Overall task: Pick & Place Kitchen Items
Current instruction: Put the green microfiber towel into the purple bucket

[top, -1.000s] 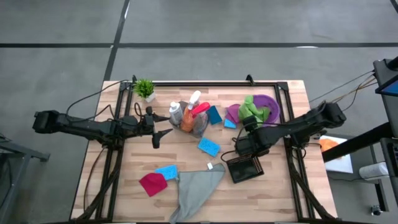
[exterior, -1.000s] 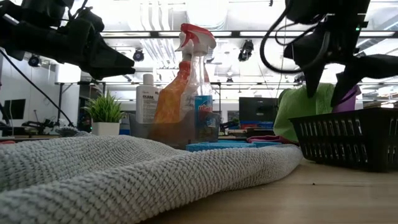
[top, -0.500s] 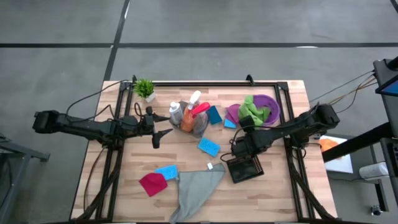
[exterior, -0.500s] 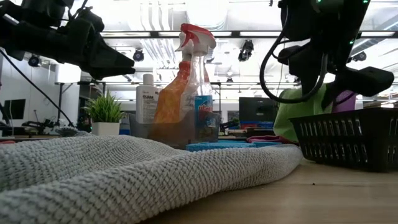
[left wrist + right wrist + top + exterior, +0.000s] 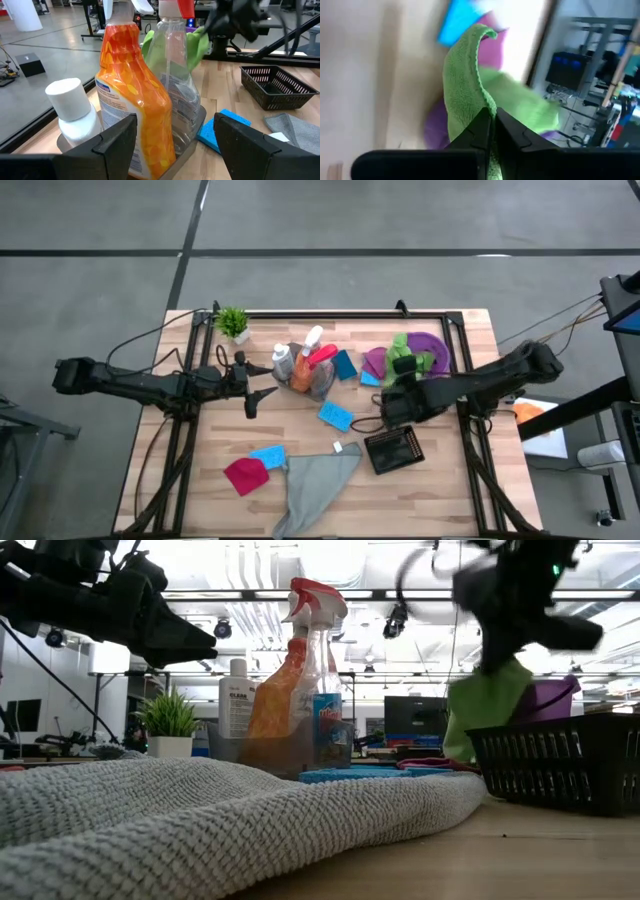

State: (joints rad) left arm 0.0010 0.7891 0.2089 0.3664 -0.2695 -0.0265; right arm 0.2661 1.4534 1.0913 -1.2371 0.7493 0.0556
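My right gripper (image 5: 400, 377) is shut on the green cloth (image 5: 407, 360) above the purple bowl (image 5: 432, 345) at the far right. In the low view the cloth (image 5: 485, 705) hangs below that gripper. My left gripper (image 5: 262, 391) waits open at mid-left and points at a grey tray (image 5: 196, 122). In the tray stand an orange-and-white bottle (image 5: 132, 85), a clear spray bottle (image 5: 175, 75) and a white bottle (image 5: 72, 115). My right gripper pinches the green cloth between its two fingers, by a raised part along its hemmed edge (image 5: 481, 105). The fingers slant down from the table's right side. The cloth hangs slack below them; the black basket hides its lower end (image 5: 468, 748).
A black basket (image 5: 393, 450) sits near the right gripper. Blue sponges (image 5: 336, 416) (image 5: 268, 455) (image 5: 345, 365), a magenta cloth (image 5: 245, 475) and a grey cloth (image 5: 315, 485) lie on the table. A potted plant (image 5: 233, 322) stands at the far left.
My right gripper, open a second ago, has shut on the green cloth, rolled about its own line and risen, shifting from over the basket toward the bowl. The cloth's held part has been drawn up with it.
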